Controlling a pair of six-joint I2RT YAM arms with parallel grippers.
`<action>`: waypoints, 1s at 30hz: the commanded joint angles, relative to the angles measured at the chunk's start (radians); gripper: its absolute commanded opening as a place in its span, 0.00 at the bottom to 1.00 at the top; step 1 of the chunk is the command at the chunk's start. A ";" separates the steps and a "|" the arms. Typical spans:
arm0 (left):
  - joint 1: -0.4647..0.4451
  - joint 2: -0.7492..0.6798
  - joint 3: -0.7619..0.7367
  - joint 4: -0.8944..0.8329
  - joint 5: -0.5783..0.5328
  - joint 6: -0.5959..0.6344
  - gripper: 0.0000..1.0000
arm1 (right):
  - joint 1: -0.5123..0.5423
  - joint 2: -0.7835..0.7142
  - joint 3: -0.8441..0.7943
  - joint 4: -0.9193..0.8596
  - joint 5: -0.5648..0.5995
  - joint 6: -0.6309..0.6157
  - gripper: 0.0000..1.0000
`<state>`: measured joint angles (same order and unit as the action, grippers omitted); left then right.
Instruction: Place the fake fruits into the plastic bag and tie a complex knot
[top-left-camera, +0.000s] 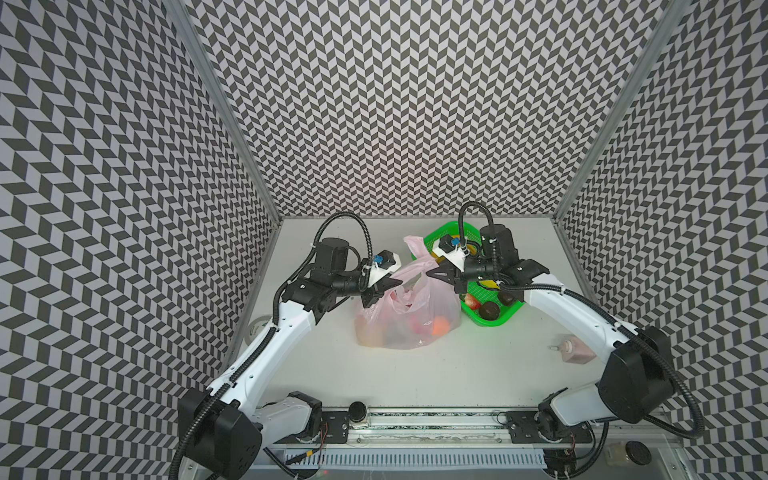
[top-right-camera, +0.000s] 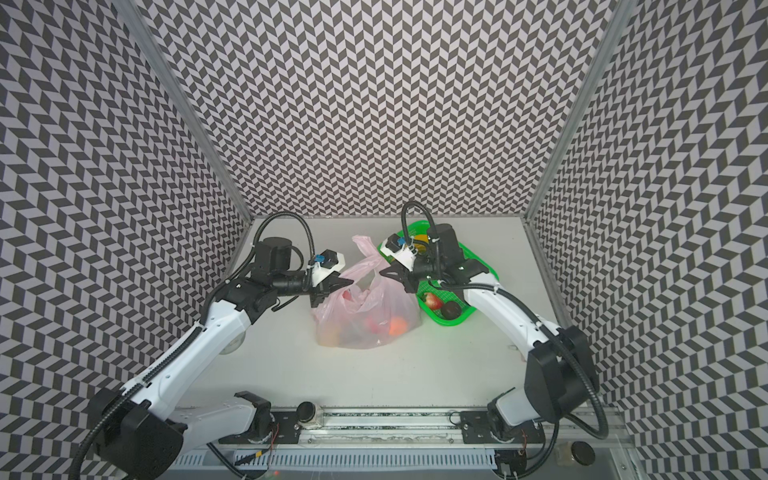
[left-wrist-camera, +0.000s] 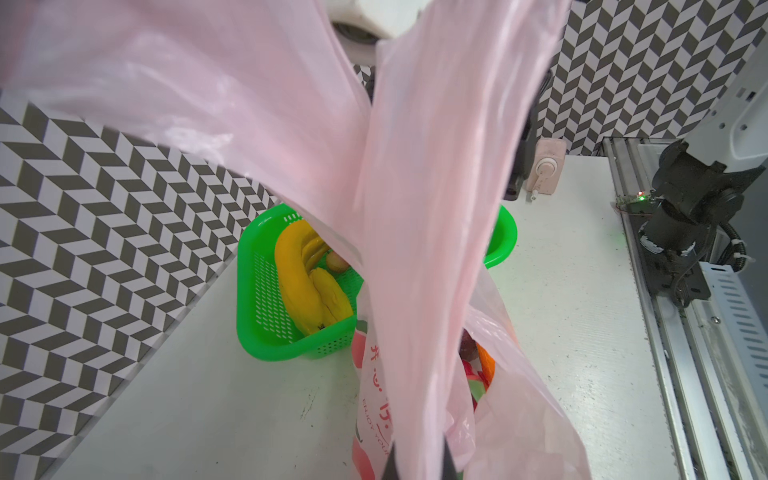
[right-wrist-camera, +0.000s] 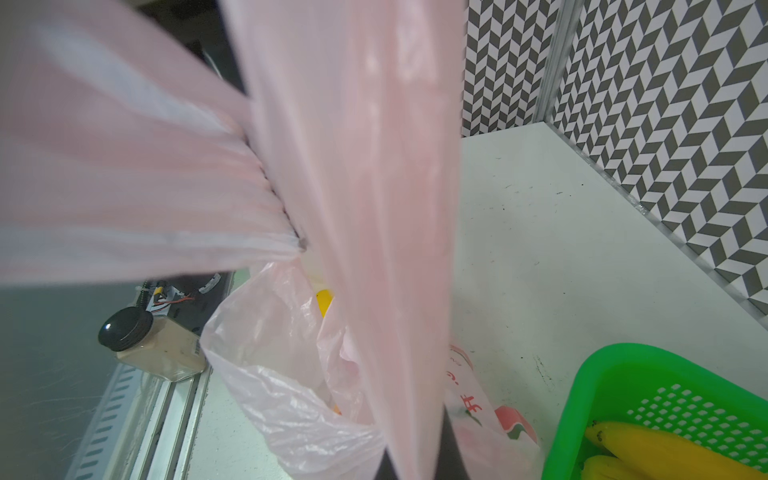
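Note:
The pale-pink plastic bag (top-left-camera: 409, 328) (top-right-camera: 365, 328) stands mid-table with fake fruits inside, an orange (top-left-camera: 440, 326) among them. My left gripper (top-left-camera: 395, 284) (left-wrist-camera: 419, 468) is shut on one bag handle (left-wrist-camera: 436, 249). My right gripper (top-left-camera: 433, 276) (right-wrist-camera: 415, 469) is shut on the other handle (right-wrist-camera: 374, 208). The two handles cross between the grippers, and a loose loop (top-left-camera: 415, 246) sticks up behind. A knot is not in view. Yellow bananas (left-wrist-camera: 307, 282) (right-wrist-camera: 665, 451), dark balls (top-left-camera: 489, 311) and a red fruit (top-right-camera: 432, 300) lie in the green basket (top-left-camera: 496, 322).
The green basket (top-right-camera: 457, 319) touches the bag's right side, under my right arm. A pink bottle (top-left-camera: 702, 353) lies at the right edge. A black-lidded jar (top-left-camera: 357, 411) sits on the front rail, another (top-left-camera: 636, 453) at front right. Patterned walls enclose the table.

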<state>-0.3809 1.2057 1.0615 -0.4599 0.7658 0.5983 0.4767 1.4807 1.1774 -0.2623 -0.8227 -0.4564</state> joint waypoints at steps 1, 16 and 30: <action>-0.013 0.027 0.041 -0.093 -0.010 0.050 0.00 | 0.008 -0.012 0.014 0.021 -0.043 -0.049 0.01; -0.022 0.083 0.091 -0.139 0.008 0.061 0.00 | 0.010 -0.033 -0.010 0.040 -0.096 -0.057 0.17; -0.028 0.117 0.124 -0.160 0.000 0.072 0.00 | 0.009 -0.050 -0.030 0.088 -0.154 -0.050 0.44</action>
<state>-0.4011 1.3197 1.1637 -0.5953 0.7536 0.6388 0.4812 1.4708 1.1645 -0.2401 -0.9260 -0.4805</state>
